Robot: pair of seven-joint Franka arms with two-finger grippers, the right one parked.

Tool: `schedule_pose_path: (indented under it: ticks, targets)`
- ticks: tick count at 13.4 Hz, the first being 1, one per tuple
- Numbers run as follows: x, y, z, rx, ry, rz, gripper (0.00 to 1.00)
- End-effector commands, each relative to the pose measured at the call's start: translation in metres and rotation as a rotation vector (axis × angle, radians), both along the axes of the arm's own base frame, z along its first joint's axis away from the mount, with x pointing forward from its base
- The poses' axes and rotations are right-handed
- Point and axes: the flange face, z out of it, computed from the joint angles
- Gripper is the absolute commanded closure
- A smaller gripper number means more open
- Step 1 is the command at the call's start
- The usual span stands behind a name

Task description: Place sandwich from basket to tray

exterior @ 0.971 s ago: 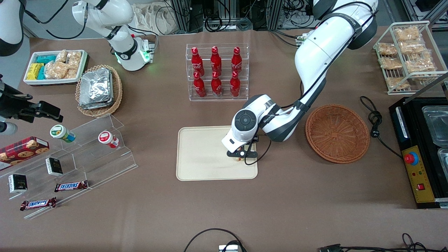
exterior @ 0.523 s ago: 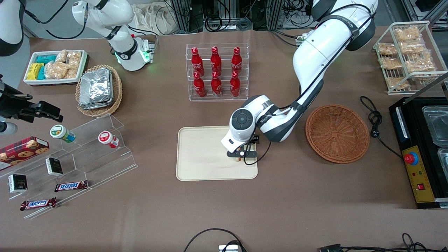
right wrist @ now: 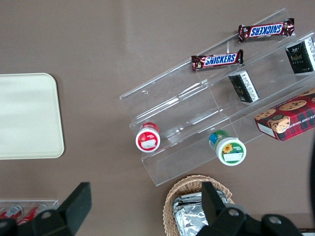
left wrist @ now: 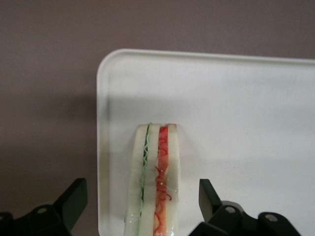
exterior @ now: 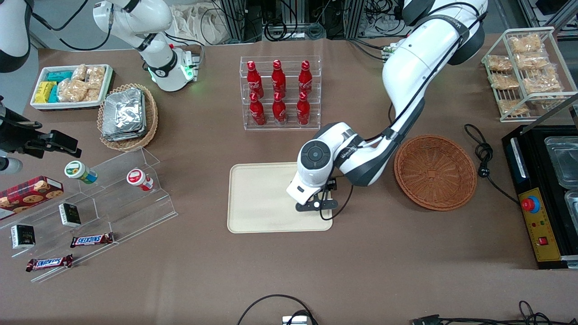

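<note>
The gripper [exterior: 316, 206] of the working arm hangs above the tray [exterior: 257, 198], over the tray's corner nearest the basket [exterior: 435, 172] and the front camera, and its fingers [left wrist: 74, 199] are spread wide with nothing between them in contact. Compared with the front view half a second ago, where a sliver of red-orange filling showed directly under the finger bar, the bar now sits a little nearer the front camera and hides the load, and the forearm has shifted slightly; together with the wrist view this reads as a release just made. In the wrist view the sandwich [left wrist: 153, 182] stands on its edge on the tray, close to the tray's rounded corner, cut face toward the camera, green layer beside red-orange layer between white bread. It lies midway between the two fingers, clear gaps on either side, touching neither. The basket, toward the working arm's end of the table, shows only bare wicker. Judgement: the transfer appears complete in substance; what remains is to lift the arm straight away without brushing the upright wedge, which looks liable to topple if nudged.
</note>
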Motion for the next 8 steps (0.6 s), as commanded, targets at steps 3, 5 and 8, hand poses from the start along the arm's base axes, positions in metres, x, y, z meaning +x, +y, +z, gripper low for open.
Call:
schedule_pose_path:
  ticks: [3, 5, 8]
  targets:
    - [0.025, 0.021, 0.072, 0.063, -0.028, 0.080, 0.00]
    - [0.033, 0.046, 0.106, 0.088, -0.042, 0.117, 0.00]
    - [0.038, 0.082, 0.159, 0.136, -0.079, 0.162, 0.00]
